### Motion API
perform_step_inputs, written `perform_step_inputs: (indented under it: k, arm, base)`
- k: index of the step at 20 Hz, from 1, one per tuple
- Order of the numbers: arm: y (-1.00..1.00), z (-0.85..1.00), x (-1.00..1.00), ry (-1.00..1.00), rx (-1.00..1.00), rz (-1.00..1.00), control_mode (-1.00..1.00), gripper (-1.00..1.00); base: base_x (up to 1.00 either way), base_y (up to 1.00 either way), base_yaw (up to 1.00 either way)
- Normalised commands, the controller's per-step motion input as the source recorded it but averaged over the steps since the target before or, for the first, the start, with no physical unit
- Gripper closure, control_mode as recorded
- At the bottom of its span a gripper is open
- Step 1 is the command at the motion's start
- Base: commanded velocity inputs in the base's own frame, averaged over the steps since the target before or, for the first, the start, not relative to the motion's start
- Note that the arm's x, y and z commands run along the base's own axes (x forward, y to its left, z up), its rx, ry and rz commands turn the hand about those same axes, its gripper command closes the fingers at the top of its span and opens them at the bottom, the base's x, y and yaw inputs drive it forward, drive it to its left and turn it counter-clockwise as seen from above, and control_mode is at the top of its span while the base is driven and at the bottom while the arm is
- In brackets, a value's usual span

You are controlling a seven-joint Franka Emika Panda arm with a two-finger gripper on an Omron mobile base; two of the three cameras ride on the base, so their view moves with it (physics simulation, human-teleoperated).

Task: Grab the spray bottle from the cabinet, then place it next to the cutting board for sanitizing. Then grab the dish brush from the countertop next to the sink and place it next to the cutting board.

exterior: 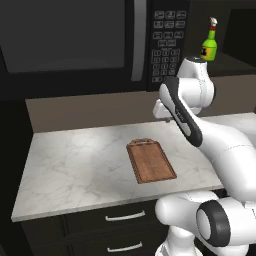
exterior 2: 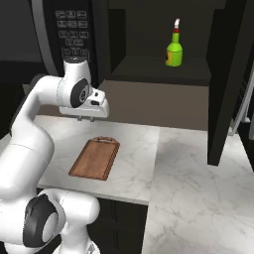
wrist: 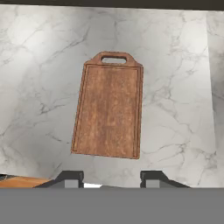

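A lime-green spray bottle (exterior 2: 173, 50) with a yellow label, narrow neck and white-and-red trigger nozzle stands upright on the dark inner shelf of the near-black cabinet (exterior 2: 158, 69), high above and well apart from the cutting board (wrist: 109, 112); the board, brown wood with a raised rim and a small slotted handle at one short end, lies flat and bare on the white marble tabletop (exterior: 75, 165), handle end toward the back wall; the white arm rises from the base, bends at the elbow above the board and carries its wrist level, so the end effector (wrist: 111, 178) hangs over the board pointing straight down at it, clear of the wood; its two dark fingertips (wrist: 70, 178) stand apart with a gap between them and nothing held; a black microwave (exterior: 75, 40) hangs on the wall behind the board, beside the cabinet
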Motion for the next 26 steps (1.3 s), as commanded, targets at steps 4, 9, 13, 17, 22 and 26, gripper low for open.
perform_step_inputs:
  k: [4, 9, 13, 17, 22, 26]
  arm:
    - [0.0, 0.0, -0.24, 0.0, 0.0, 0.0, -1.0, -1.0]
    - [-0.03, -0.01, -0.75, -0.02, 0.0, 0.0, -1.0, -1.0]
    - [-0.3, -0.03, -0.99, -0.07, 0.0, -0.01, -1.0, -1.0]
    - [-0.53, 0.21, -0.77, -0.44, 0.0, 0.0, -1.0, -1.0]
    - [-0.44, 0.43, -0.79, -0.52, 0.0, 0.0, -1.0, -1.0]
    - [-0.6, 0.7, -0.44, -0.45, 0.0, 0.0, -1.0, -1.0]
  base:
    - [0.0, 0.0, 0.0]
    - [0.0, 0.0, 0.0]
    - [0.0, 0.0, 0.0]
    - [0.0, 0.0, 0.0]
    - [0.0, 0.0, 0.0]
    - [0.0, 0.0, 0.0]
